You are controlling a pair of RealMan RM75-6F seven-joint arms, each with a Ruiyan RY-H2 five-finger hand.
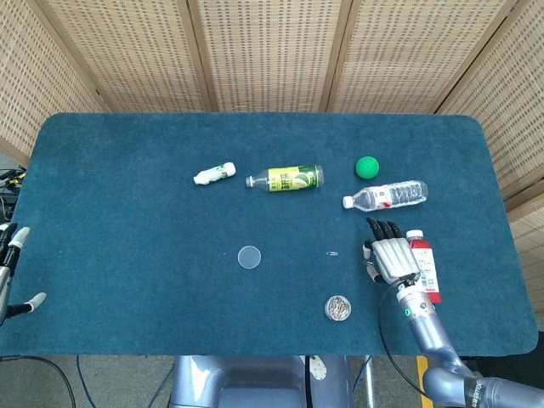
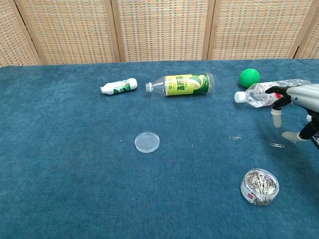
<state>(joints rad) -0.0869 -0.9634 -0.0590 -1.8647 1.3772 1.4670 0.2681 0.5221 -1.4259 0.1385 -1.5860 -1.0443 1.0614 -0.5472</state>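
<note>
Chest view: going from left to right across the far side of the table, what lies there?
Small white bottle → green-labelled bottle → green ball → clear water bottle, its right end hidden behind the right hand.

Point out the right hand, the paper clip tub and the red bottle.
right hand (image 1: 393, 260), head view, back of the hand
paper clip tub (image 2: 259, 186), chest view, clips inside
red bottle (image 1: 427, 269), head view, label
</note>
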